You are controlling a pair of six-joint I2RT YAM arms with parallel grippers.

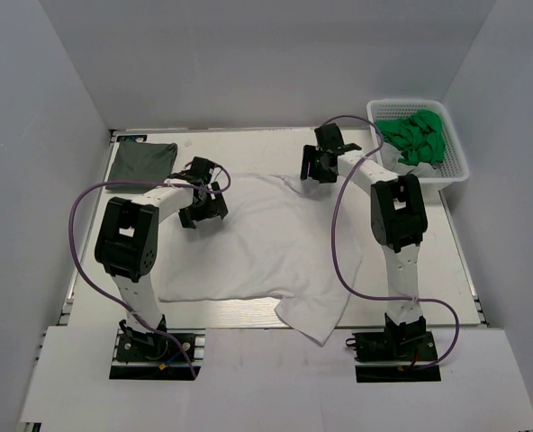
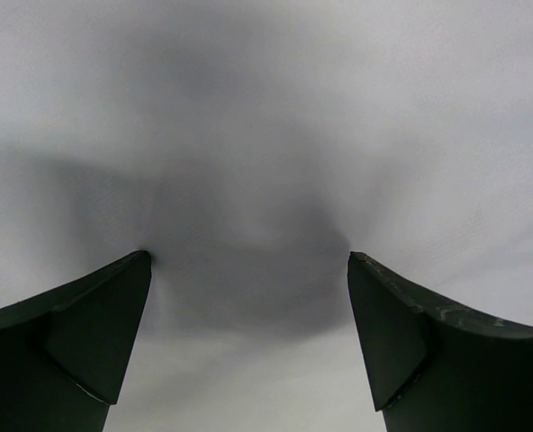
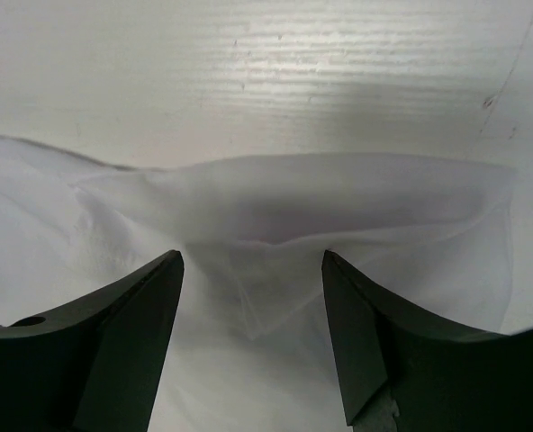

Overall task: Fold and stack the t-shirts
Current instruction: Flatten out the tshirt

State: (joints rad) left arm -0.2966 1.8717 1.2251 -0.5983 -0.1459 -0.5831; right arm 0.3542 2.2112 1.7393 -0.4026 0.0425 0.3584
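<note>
Right gripper (image 3: 253,261): jaws wide apart, holding nothing, with a raised fold at the far edge of the white t-shirt (image 1: 248,243) lying just ahead of and between its fingertips. Left gripper (image 2: 248,259): likewise spread and empty, close above flat white cloth. The shirt lies spread mid-table (dark t-shirt (image 1: 142,162) sits compact at the far left corner). Judged light, limp and prone to sagging; best pinched at that raised edge.

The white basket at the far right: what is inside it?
A crumpled green heap, probably cloth, fills much of the basket. Something whitish and crumpled shows from beneath the heap.
</note>
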